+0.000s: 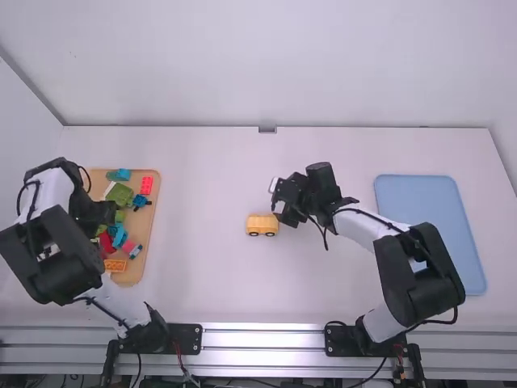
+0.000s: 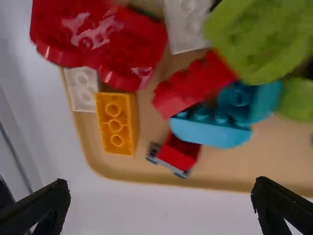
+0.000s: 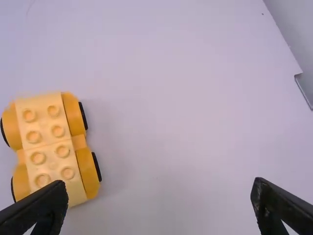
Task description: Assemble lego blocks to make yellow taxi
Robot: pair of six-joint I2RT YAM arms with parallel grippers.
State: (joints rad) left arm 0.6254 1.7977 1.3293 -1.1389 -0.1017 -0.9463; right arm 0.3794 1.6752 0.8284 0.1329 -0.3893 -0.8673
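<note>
My left gripper [image 1: 103, 213] is over the wooden tray of blocks. In the left wrist view this gripper [image 2: 161, 208] stands open with nothing between its fingers. A yellow-orange brick [image 2: 116, 123] lies in the tray, beside a small white brick [image 2: 80, 89]; the same yellow-orange brick [image 1: 115, 265] is near the tray's front end in the high view. At mid-table a yellow car base [image 1: 262, 225] stands on its wheels. Close to its right, my right gripper [image 1: 279, 196] is held above the table. In the right wrist view the gripper [image 3: 159, 208] is open, with the studded car base [image 3: 49, 147] off to one side.
The wooden tray [image 1: 150, 234] holds several other pieces, including red ones [image 2: 98, 41], blue ones [image 2: 210, 131] and green ones [image 2: 259, 44]. On the right side of the table lies a blue tray [image 1: 428, 230]. Bare table [image 1: 202, 178] separates the wooden tray from the car base.
</note>
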